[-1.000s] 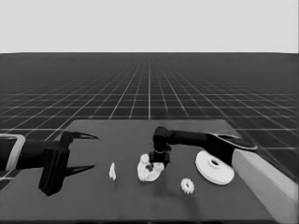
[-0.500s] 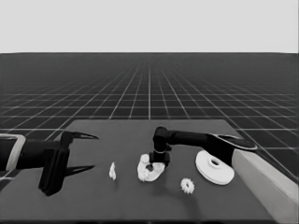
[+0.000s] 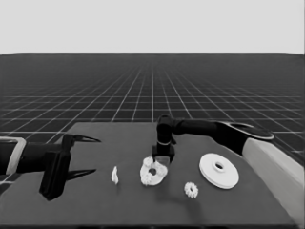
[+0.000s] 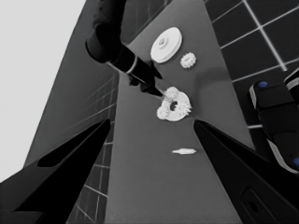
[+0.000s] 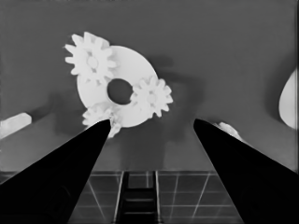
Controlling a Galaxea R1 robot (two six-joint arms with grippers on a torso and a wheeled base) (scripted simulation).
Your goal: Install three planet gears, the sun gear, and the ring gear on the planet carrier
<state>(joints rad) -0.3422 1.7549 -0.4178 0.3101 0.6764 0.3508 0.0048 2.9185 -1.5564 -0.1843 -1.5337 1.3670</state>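
While one gear (image 3: 191, 189) lies loose, three gears (image 5: 151, 96) crowd the smaller round part (image 5: 133, 70).

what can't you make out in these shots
- Third gear on the smaller round part: right wrist view, partly hidden by the right gripper's finger.
- Loose gear: right wrist view shows only a sliver past the other finger.
- Larger round part: right wrist view, cut off by the edge.
- Thin white piece: head view, too small to tell its shape.
- Left gripper, parked at the table's left end: nothing hidden there.
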